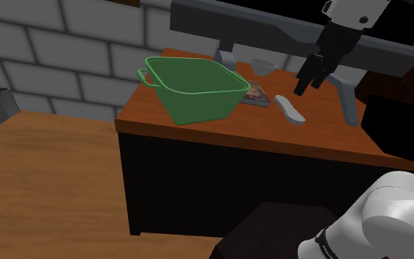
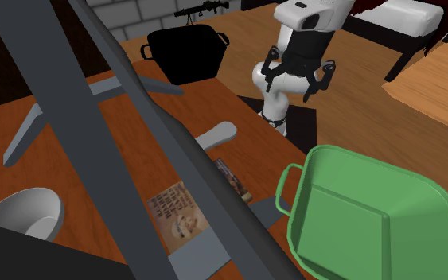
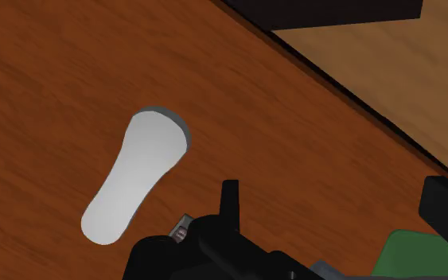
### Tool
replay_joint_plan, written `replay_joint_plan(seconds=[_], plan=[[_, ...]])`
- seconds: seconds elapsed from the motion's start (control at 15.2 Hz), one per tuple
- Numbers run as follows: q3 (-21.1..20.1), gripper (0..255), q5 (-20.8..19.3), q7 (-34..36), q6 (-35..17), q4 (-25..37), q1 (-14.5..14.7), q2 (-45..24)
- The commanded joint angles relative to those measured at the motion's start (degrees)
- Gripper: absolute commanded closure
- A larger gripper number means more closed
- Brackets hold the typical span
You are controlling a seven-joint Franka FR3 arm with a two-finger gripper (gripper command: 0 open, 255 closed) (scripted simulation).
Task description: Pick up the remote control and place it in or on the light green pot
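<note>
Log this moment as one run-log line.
stage: pre-grasp; jaws: open, above desk near remote; remote: flat on desk, untouched; pot: empty

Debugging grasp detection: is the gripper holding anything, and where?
Nothing held. The gripper is open above the desk; the remote lies flat on it, untouched.

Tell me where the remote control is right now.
In the shoulder view the pale grey remote lies flat on the wooden desk, right of the green pot and beside the booklet, the open tool hanging close above.
</note>
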State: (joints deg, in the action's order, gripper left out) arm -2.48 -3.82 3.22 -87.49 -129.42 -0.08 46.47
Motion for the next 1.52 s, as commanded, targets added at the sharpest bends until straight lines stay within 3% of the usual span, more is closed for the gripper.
replay_joint_plan(seconds=[0.0,1.19,1.45], plan=[[0.0,0,0.0,0.0,0.0,0.0,0.0,0.0],[14.8,0,0.1,7.2,-15.9,4.7,-12.3,-24.8],[15.4,0,0.2,7.3,-18.6,2.8,-12.6,-25.8]])
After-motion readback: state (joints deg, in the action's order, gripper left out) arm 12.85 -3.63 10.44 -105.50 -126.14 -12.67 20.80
